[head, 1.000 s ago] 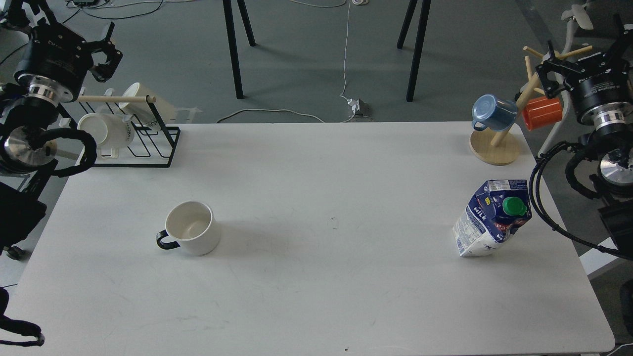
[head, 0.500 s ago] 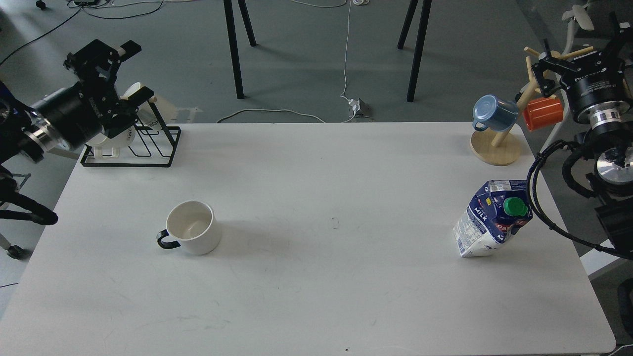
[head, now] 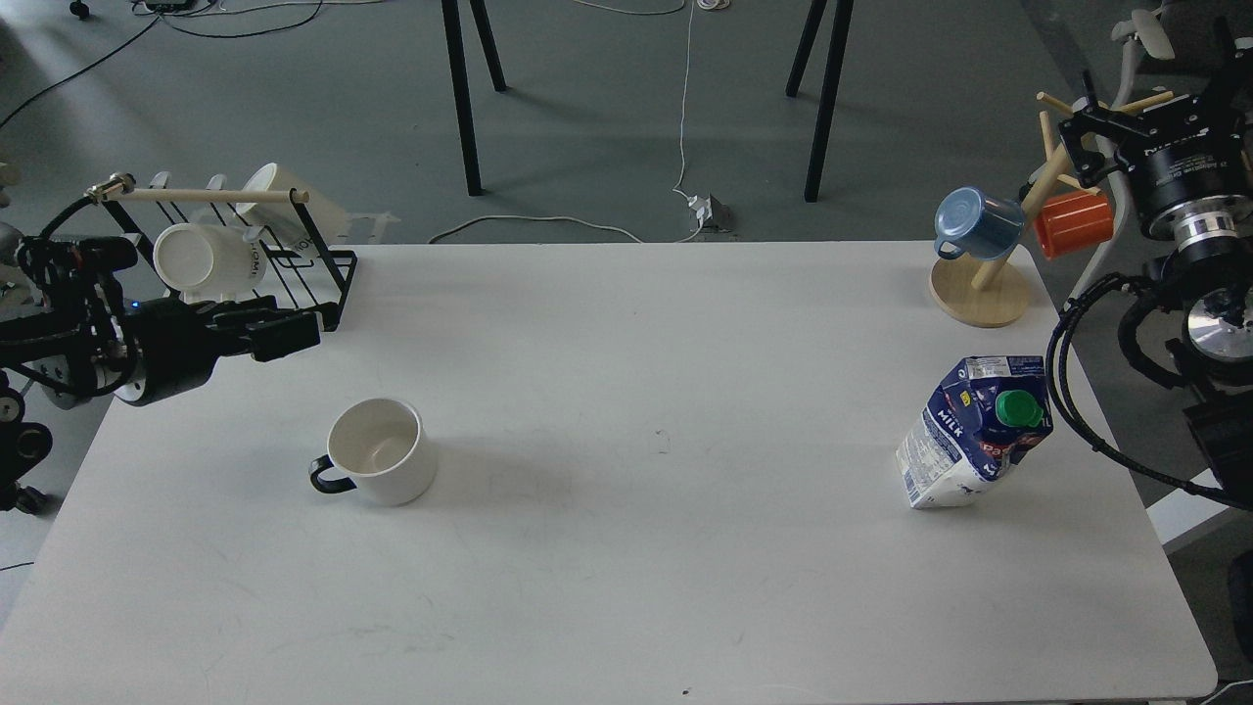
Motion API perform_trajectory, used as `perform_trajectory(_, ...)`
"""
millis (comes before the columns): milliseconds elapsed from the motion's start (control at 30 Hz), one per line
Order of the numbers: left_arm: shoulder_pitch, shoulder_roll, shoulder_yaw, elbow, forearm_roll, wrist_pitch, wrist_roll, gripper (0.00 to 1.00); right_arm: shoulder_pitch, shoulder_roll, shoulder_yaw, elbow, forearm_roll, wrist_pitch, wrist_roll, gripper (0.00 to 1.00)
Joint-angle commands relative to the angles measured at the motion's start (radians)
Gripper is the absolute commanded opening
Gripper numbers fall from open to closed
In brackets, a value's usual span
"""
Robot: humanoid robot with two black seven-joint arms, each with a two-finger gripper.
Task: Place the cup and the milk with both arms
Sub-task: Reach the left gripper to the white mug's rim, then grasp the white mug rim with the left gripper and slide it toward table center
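Cup [head: 380,450] upright, worktop [head: 626,587] left; milk [head: 974,431] right. Left claw [head: 279,333] just beyond cup, right claw [head: 1087,137] by mug tree [head: 989,284]; I cannot tell either's opening. Risk: sideways approach knocks cup; milk topples.

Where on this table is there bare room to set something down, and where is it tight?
Free: the wide middle of the table between the white cup and the milk carton, and the whole near strip. Crowded: the far-left corner with the black rack and left gripper, and the far-right corner by the mug tree.
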Motion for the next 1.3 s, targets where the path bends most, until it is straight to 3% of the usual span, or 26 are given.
perform_trajectory(0,-0.001,-0.002,0.078,0.008,0.12,0.069,0.0,0.85,0.004,0.0,0.0,0.0,-0.001,0.0,0.0,0.99)
perform_trajectory(233,-0.003,-0.095,0.143,0.146,0.339,0.217,0.0,0.77,0.007,0.005,-0.006,0.0,-0.001,0.0,0.0,0.99)
perform_trajectory(500,0.0,-0.126,0.18,0.15,0.347,0.224,-0.001,0.65,0.01,0.003,-0.006,0.0,-0.001,0.0,0.0,0.99)
perform_trajectory(833,0.002,-0.155,0.217,0.184,0.349,0.226,-0.003,0.62,0.011,0.005,-0.005,0.003,-0.001,0.0,0.0,0.99)
perform_trajectory(967,0.002,-0.181,0.218,0.206,0.349,0.229,-0.003,0.57,0.011,0.006,-0.005,0.005,-0.001,0.0,0.0,0.99)
perform_trajectory(1033,0.002,-0.192,0.218,0.212,0.349,0.229,-0.006,0.49,0.011,0.008,-0.005,0.005,-0.001,0.0,0.0,0.99)
perform_trajectory(1200,0.002,-0.197,0.218,0.226,0.347,0.228,-0.053,0.14,0.011,0.008,-0.008,0.006,-0.002,0.0,-0.003,0.99)
perform_trajectory(1267,0.002,-0.195,0.217,0.226,0.347,0.228,-0.075,0.1,0.011,0.008,-0.008,0.005,-0.002,0.0,-0.003,0.99)
